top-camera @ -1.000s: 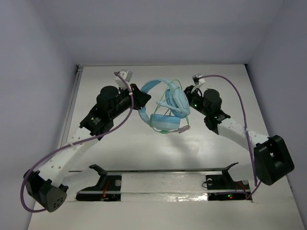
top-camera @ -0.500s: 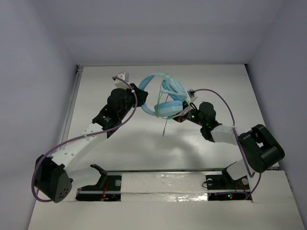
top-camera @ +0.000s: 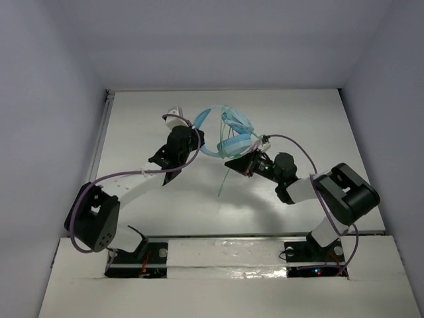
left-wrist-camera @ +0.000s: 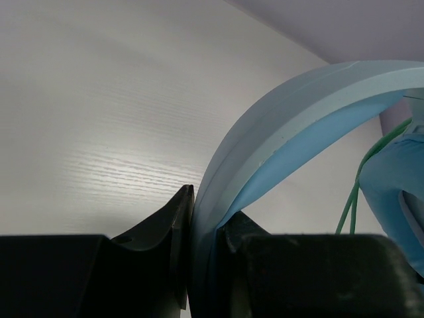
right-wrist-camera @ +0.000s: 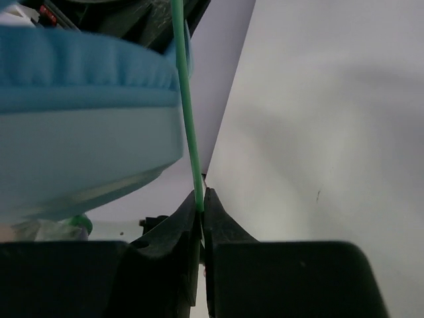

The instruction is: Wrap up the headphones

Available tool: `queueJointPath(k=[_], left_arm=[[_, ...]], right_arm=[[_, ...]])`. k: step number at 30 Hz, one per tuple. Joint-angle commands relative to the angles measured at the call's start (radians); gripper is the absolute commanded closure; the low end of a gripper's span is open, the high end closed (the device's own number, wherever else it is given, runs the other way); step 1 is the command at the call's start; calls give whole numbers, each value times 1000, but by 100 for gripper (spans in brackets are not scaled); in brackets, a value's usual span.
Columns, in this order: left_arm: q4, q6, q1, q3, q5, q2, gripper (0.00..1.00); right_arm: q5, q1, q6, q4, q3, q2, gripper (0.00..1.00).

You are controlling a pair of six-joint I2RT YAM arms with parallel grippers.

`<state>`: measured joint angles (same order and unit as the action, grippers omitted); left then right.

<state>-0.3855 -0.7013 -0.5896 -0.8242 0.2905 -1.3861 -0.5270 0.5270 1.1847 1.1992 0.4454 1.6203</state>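
The light blue headphones [top-camera: 228, 129] hang in the air between my two arms above the table's middle. My left gripper [top-camera: 196, 138] is shut on the thin headband [left-wrist-camera: 278, 126], which rises from between its jaws. My right gripper [top-camera: 237, 162] is shut on the pale green cord [right-wrist-camera: 187, 112], just under an ear cup [right-wrist-camera: 79, 119]. The cord's loose end [top-camera: 224, 180] hangs down below the right gripper. More cord loops around the ear cups [top-camera: 237, 140].
The white table [top-camera: 152, 205] lies under both arms, with a metal rail [top-camera: 101, 142] along its left edge. Purple arm cables [top-camera: 126, 175] arc beside each arm. Grey walls close in on three sides.
Both arms have pulled in and come down, lowering the headphones towards the table. The right gripper swung under the ear cups with the cord, whose free end now dangles.
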Motion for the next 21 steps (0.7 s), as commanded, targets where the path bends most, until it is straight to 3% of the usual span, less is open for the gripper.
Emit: queueJointPath(k=[1, 11, 21], left_arm=[[-231, -102, 13, -15, 142, -10, 100], [-250, -139, 13, -36, 168, -174, 100], [-250, -104, 13, -99, 151, -376, 100]], right_arm=[[-30, 44, 76, 175, -39, 48, 91], [38, 74, 185, 402, -102, 279, 85], [70, 74, 173, 341, -139, 254, 85]])
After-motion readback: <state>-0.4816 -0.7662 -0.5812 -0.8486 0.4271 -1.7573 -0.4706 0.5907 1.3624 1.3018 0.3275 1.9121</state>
